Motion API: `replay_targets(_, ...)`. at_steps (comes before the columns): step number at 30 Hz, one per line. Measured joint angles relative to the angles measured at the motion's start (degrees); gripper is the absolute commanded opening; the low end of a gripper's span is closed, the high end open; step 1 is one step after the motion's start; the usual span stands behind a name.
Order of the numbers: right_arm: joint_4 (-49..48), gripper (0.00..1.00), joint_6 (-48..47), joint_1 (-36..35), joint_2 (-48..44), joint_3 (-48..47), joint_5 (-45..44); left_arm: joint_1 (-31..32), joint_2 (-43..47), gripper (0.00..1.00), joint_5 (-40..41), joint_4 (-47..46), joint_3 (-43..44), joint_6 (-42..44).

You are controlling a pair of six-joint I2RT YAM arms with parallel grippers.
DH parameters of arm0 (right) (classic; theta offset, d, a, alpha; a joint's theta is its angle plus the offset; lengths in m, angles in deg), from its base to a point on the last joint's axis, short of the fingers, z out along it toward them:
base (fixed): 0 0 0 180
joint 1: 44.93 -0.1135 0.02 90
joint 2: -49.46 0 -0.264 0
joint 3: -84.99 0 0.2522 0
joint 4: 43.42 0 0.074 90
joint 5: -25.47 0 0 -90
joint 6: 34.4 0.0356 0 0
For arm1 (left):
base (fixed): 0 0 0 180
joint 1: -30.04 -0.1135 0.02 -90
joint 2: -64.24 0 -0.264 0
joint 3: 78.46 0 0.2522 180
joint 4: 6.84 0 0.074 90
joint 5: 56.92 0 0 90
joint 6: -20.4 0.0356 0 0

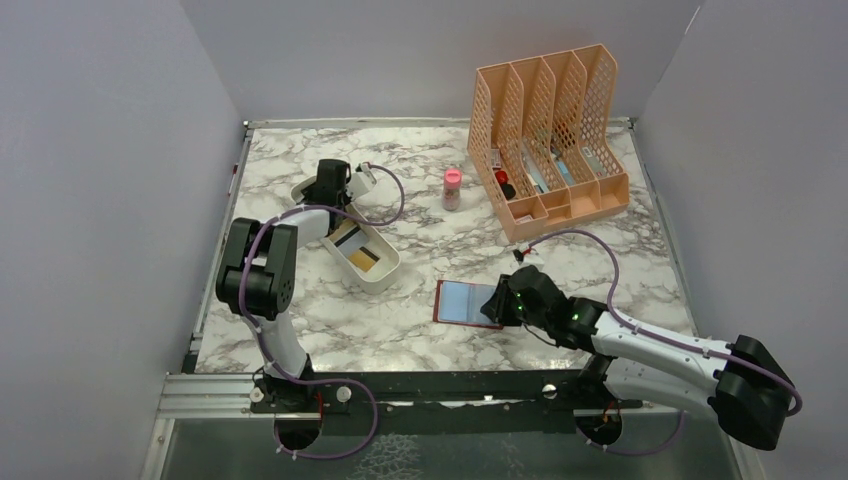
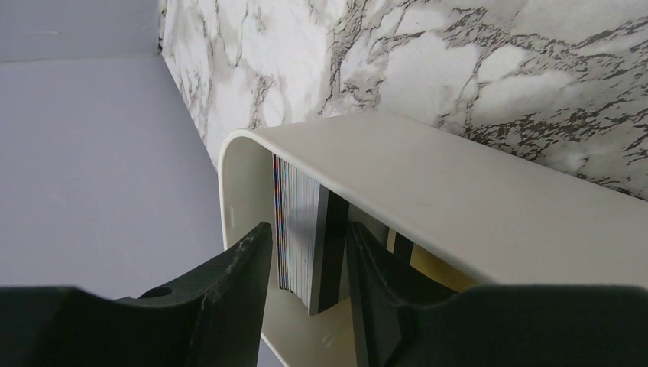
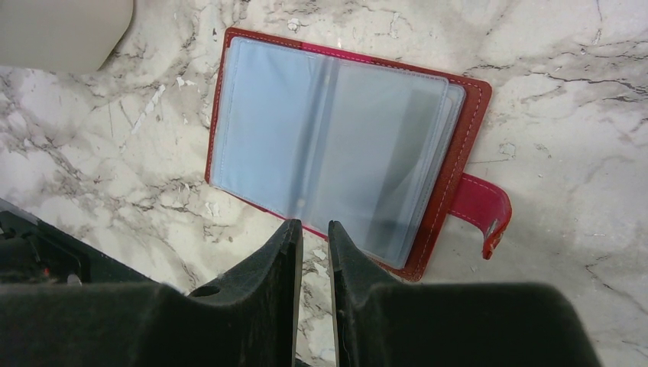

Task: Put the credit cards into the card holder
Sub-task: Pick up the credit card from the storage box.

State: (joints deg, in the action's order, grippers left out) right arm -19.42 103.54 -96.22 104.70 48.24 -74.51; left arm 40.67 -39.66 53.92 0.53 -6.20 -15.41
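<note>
A white-and-grey marble table [image 1: 420, 330] fills the overhead view, walled in by plain grey panels. I run two arms from its near edge.

Far beyond the right claw [image 1: 500, 303] stands a peach file organizer [image 1: 550, 140] with four slots and small items in its front pockets.

A white tray [image 1: 385, 272] lies at an angle under the left claw [image 1: 330, 185], which reaches into its far end. In the left wrist view the tray's wall [image 2: 458, 199] runs along the right of the claw [image 2: 308, 233]. A stack of credit cards [image 2: 302, 191] stands on edge between its two fingers. The fingers sit close to both sides of the stack, but I cannot tell if they are pressing it. More cards lie flat in the tray nearer the arm's base.

The card holder [image 1: 462, 302] lies open and flat on the table, just left of the right claw. From the right wrist it is red with clear sleeves [image 3: 328, 145], and its near edge is just beyond the fingertips. That claw [image 3: 315, 225] is almost closed, a thin gap showing and nothing visible in it. A pink strap [image 3: 485, 208] sticks out to the claw's right.

A small pink bottle [image 1: 452, 187] stands upright, between the two claws and farther out.
</note>
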Motion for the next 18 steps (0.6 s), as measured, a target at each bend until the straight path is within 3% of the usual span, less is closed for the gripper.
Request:
replay_targets(8, 0.0, 0.24, -0.02, 0.0, 0.0, 0.0, -0.02, -0.15, -0.85, 0.43, 0.0, 0.0, 1.09, -0.11)
replay_targets(18, -0.04, 0.24, -0.04, 0.0, 0.5, 0.0, -0.02, -0.11, -1.84, 0.17, 0.24, -0.63, 1.38, 0.35)
